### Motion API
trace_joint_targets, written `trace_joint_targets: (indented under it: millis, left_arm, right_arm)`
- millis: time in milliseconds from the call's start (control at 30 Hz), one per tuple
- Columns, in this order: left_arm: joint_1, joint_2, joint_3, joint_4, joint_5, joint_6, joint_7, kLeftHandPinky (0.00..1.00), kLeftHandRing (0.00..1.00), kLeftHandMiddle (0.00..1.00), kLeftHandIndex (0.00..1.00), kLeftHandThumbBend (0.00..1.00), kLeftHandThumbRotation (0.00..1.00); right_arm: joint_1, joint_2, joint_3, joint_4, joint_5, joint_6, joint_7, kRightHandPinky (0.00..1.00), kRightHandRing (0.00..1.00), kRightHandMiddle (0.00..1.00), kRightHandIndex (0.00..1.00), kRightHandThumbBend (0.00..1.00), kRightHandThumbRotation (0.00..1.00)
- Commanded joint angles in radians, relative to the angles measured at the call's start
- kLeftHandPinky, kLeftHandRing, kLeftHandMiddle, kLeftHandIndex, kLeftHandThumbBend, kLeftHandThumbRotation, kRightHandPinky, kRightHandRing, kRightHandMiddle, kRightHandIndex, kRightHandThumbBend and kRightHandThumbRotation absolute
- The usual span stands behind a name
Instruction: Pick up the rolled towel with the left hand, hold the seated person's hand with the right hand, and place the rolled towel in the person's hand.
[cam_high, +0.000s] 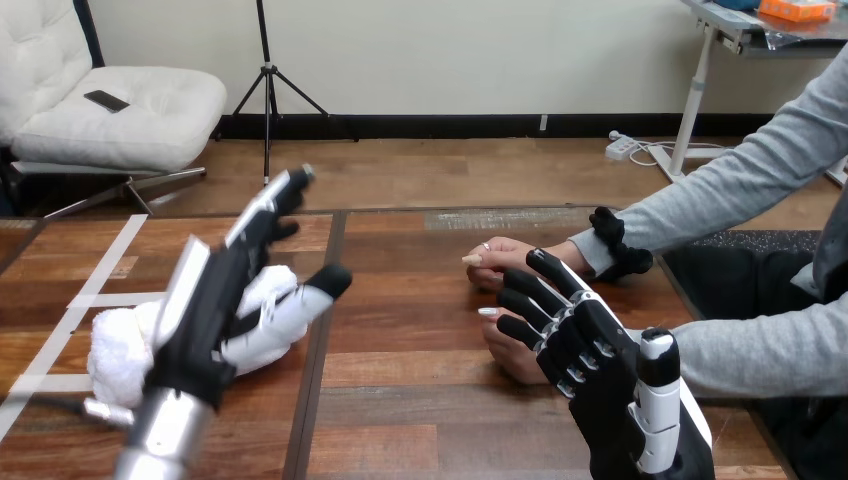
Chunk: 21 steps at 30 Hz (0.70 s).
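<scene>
The white rolled towel (115, 345) lies on the wooden table (420, 400) at the left. My left hand (215, 300) hangs well above and in front of it, open, fingers straight and pointing away, thumb spread to the right; it hides the towel's middle part. My right hand (610, 390) is at the lower right, open, thumb upright. Its lightly bent fingers reach over the back of the person's nearer hand (503, 352), which rests on the table; I cannot tell whether they touch. The person's farther hand (500, 258) rests on the table beyond it.
White tape lines (95, 290) cross the table's left part. A dark seam (318, 350) runs front to back between my two hands. The person's grey-sleeved arms (740, 350) come in from the right edge.
</scene>
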Motion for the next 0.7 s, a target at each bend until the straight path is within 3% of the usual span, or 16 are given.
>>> trace_joint_targets:
  millis: [0,167,433,667]
  left_arm:
    - [-0.103,0.044,0.011,0.015,0.035,0.039,0.021,0.92,0.96,0.97,0.94,0.94,0.70]
    - [-0.139,0.065,0.011,0.045,0.046,0.053,0.027,0.92,0.98,0.99,0.97,0.94,0.65]
    - [-0.200,0.115,0.001,0.086,0.163,0.056,0.093,0.81,0.92,0.96,0.97,0.89,0.66]
    - [-0.249,0.137,-0.006,0.149,0.189,0.033,0.113,0.80,0.90,0.95,0.95,0.84,0.64]
  right_arm:
    - [-0.074,0.022,0.000,-0.003,0.007,-0.026,-0.004,0.89,0.90,0.88,0.91,0.84,1.00]
    - [-0.077,0.019,0.000,-0.004,0.002,-0.024,-0.006,0.90,0.90,0.88,0.91,0.84,1.00]
    - [-0.082,0.019,-0.001,-0.001,0.005,-0.023,-0.003,0.92,0.91,0.88,0.91,0.84,1.00]
    - [-0.089,0.020,-0.003,0.003,0.009,-0.021,0.002,0.94,0.92,0.88,0.91,0.85,1.00]
